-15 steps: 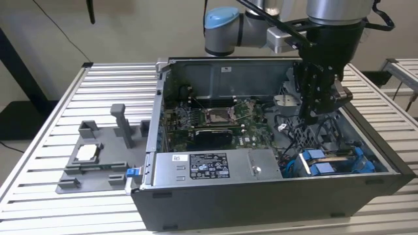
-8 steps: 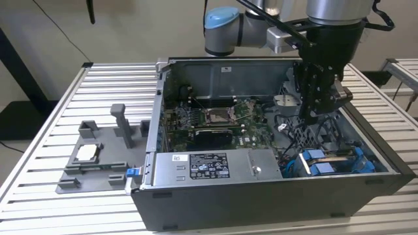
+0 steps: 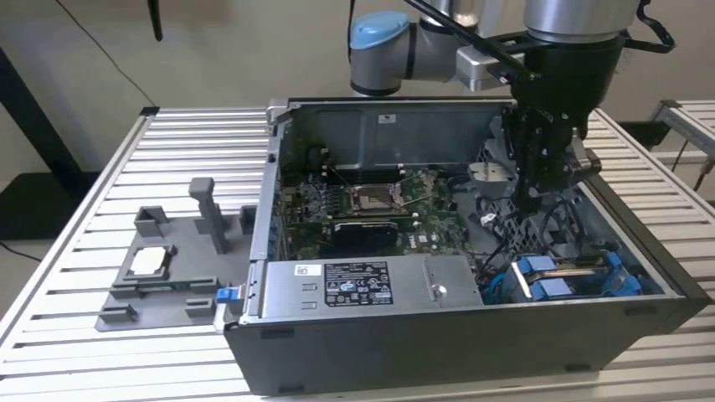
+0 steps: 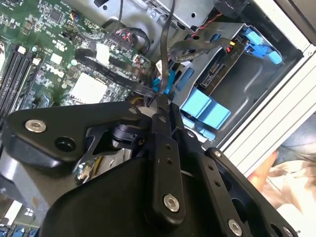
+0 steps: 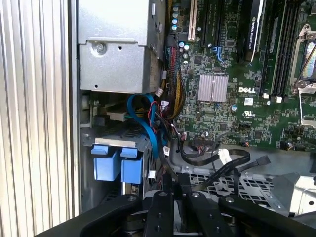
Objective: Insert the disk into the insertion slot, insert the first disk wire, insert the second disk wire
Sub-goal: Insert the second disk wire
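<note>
The disk (image 3: 572,270) lies flat in the insertion slot (image 3: 654,289) at the case's front corner on the exterior view's right, its blue end tabs (image 3: 547,276) showing. In the second wrist view the disk (image 4: 219,71) sits in the grey bay (image 4: 247,86) between blue tabs (image 4: 205,108). My gripper (image 3: 530,201) hangs inside the case just behind the bay. Its fingers (image 4: 159,106) are shut on a thin black disk wire (image 4: 165,44). In the first wrist view the gripper (image 5: 177,181) pinches that wire (image 5: 167,165) next to the blue tabs (image 5: 114,165).
The motherboard (image 3: 369,201) fills the case floor, with the grey labelled power-supply box (image 3: 357,283) along the front. A blue flat cable (image 5: 148,123) and loose black cables (image 5: 217,160) tangle beside the bay. A grey fixture (image 3: 167,268) stands on the slatted table (image 3: 100,193) at the exterior view's left.
</note>
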